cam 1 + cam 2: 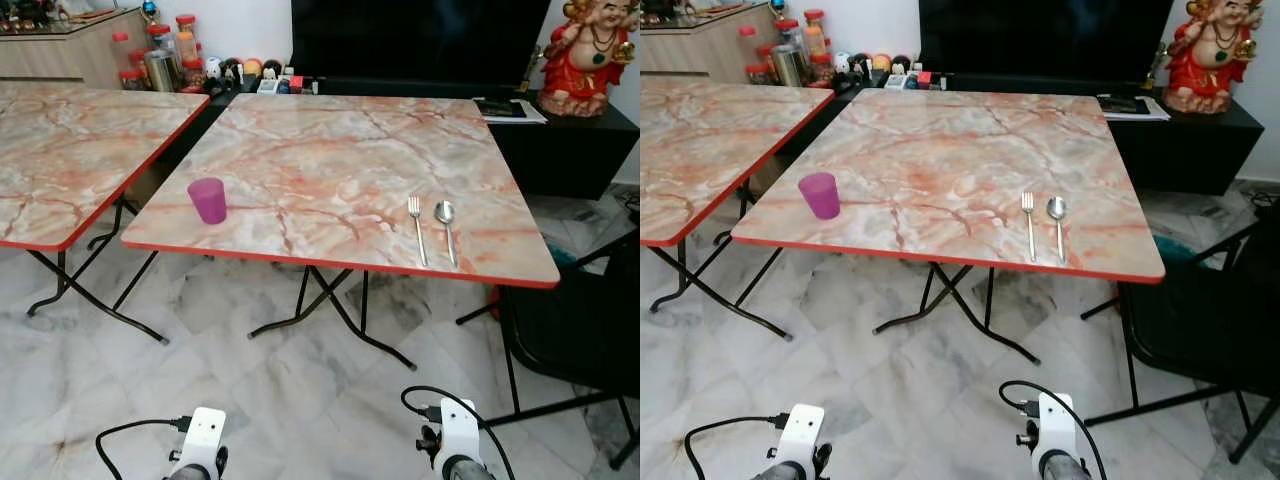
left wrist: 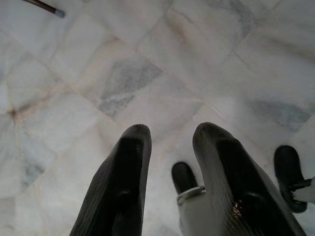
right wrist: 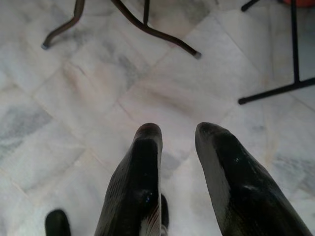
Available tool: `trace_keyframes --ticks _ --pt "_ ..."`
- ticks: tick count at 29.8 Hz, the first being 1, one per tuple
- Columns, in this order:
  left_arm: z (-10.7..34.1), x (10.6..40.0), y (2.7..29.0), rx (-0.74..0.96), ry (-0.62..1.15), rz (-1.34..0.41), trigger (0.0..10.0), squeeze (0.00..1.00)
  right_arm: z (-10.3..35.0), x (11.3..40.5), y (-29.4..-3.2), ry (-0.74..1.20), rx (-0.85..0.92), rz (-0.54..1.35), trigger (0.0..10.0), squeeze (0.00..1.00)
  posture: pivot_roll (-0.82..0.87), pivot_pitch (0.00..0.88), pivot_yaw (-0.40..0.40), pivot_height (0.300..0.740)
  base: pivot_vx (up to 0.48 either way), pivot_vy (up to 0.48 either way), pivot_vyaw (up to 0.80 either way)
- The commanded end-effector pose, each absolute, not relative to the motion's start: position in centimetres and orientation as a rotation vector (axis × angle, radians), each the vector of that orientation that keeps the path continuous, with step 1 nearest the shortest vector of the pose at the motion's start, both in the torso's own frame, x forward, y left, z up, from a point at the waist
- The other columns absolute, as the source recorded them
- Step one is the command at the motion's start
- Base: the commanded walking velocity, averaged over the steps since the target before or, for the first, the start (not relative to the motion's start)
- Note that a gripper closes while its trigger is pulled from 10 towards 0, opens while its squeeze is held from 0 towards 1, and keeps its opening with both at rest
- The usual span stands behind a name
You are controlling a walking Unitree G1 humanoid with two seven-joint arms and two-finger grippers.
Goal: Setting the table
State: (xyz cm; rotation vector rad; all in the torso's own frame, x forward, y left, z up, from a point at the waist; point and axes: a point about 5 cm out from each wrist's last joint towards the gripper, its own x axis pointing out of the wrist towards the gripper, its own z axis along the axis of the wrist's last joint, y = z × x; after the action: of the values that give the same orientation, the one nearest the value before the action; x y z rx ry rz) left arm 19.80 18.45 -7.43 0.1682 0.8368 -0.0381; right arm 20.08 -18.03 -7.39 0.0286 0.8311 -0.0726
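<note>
Purple cup (image 1: 207, 199) near table (image 1: 330, 170) front-left edge; fork (image 1: 416, 229) just beside spoon (image 1: 447, 229), front-right. Left gripper (image 2: 170, 135) & right gripper (image 3: 177, 132) hang low over marble floor (image 3: 74, 88), fingers spread, empty.

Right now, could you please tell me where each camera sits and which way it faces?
Left eye view: head camera, looking forward and down at the marble-top table with purple cup, fork, spoon; both wrists at the bottom edge.
Right eye view: same scene, slightly offset.
Left wrist view: along the open left gripper, facing the floor.
Right wrist view: along the open right gripper, facing floor and table legs.
</note>
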Motion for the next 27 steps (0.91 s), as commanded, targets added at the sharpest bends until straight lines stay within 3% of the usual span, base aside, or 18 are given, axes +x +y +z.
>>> trace_keyframes --ticks 1,21,27 --pt "-7.33 19.98 18.56 0.171 0.833 -0.028 10.0 0.00 -7.21 20.47 -17.93 0.826 0.027 -0.066 10.0 0.00 -0.07 0.000 -0.003 0.736 0.379 0.000 -0.53" --pt "-7.20 20.20 18.63 0.182 0.829 -0.047 10.0 0.00 -7.28 20.35 -17.65 0.823 0.024 -0.061 10.0 0.00 -0.07 0.000 0.008 0.736 0.374 0.000 0.00" --pt "-7.12 20.33 18.42 0.169 0.816 -0.047 10.0 0.00 -7.26 20.36 -17.70 0.821 0.036 -0.070 10.0 0.00 -0.07 0.000 0.008 0.736 0.047 0.000 0.00"
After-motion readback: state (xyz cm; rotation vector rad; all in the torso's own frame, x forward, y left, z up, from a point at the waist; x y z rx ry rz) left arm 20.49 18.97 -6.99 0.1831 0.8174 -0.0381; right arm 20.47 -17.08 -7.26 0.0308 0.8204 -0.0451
